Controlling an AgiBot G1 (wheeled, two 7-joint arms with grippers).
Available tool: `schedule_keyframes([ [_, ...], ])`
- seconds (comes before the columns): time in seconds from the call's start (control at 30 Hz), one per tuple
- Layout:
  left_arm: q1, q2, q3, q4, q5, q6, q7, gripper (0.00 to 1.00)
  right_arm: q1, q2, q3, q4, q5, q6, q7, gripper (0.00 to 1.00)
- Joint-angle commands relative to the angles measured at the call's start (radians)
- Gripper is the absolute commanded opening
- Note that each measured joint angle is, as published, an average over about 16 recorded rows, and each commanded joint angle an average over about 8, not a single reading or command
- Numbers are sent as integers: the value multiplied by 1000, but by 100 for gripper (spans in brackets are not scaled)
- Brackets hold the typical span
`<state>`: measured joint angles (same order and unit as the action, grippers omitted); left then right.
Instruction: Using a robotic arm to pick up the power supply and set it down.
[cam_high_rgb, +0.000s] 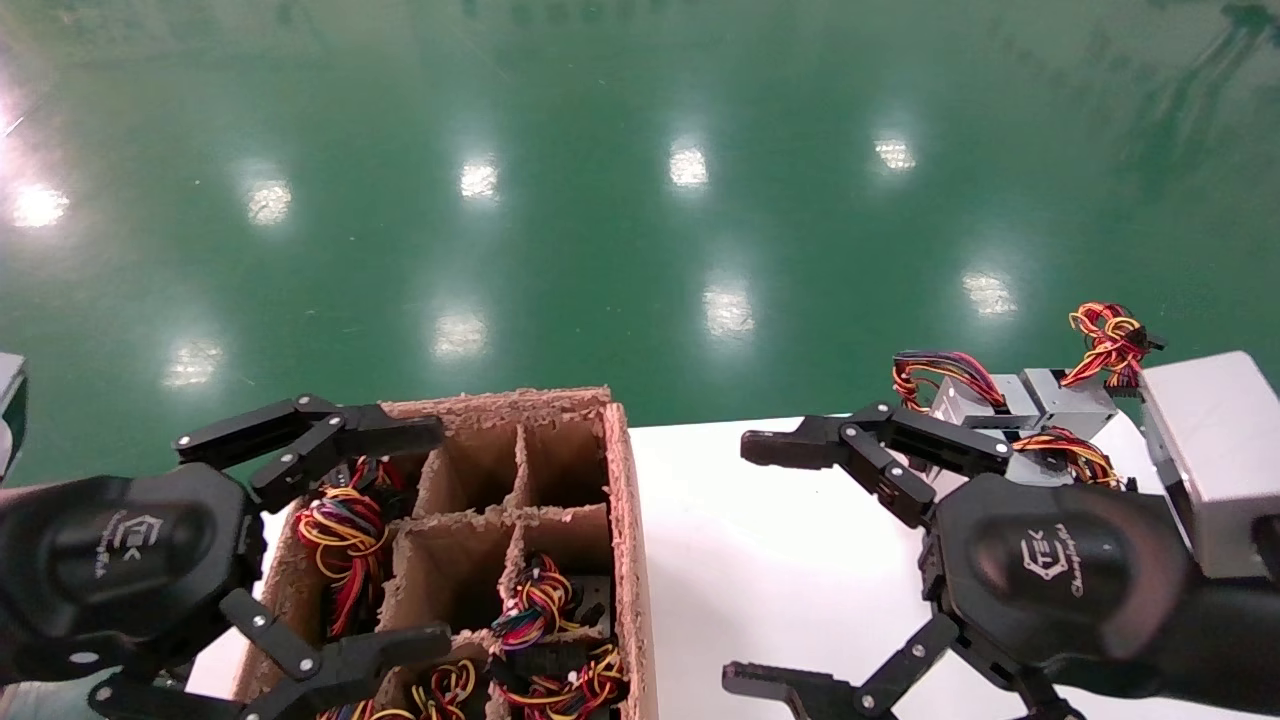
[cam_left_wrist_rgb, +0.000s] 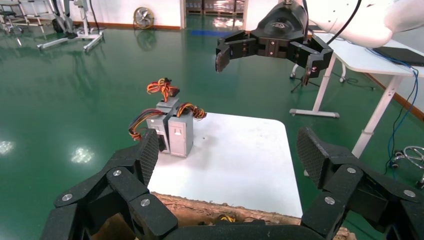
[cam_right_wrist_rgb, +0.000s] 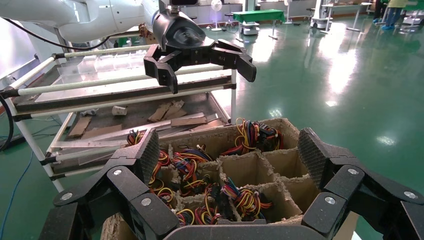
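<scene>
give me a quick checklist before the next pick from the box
1. Left gripper fingers open: ok, spread wide above the cardboard box.
2. Left gripper empty: ok, nothing between its fingers.
3. Right gripper out of the way: ok, open and empty over the white table, beside the box.
4. Power supplies left to pick: ok, wire bundles fill several compartments.
5. Which unit sits under the left gripper: cannot tell, only wires show.
6. Set-down spot: ok, bare table beside the grey boxes already standing there.
</scene>
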<state>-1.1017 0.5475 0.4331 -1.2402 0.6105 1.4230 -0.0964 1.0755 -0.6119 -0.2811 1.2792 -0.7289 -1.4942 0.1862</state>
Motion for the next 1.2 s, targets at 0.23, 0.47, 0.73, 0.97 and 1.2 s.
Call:
schedule_keyframes([
  [0.23,0,0,0,0,0,0,0,100,0,0,0,0,0,0,0,100],
  [0.47,0,0,0,0,0,0,0,100,0,0,0,0,0,0,0,100],
  [0.73,0,0,0,0,0,0,0,89,0,0,0,0,0,0,0,100],
  [0.97,0,0,0,0,0,0,0,2,0,0,0,0,0,0,0,100],
  [1.2,0,0,0,0,0,0,0,0,0,0,0,1,0,0,0,100],
])
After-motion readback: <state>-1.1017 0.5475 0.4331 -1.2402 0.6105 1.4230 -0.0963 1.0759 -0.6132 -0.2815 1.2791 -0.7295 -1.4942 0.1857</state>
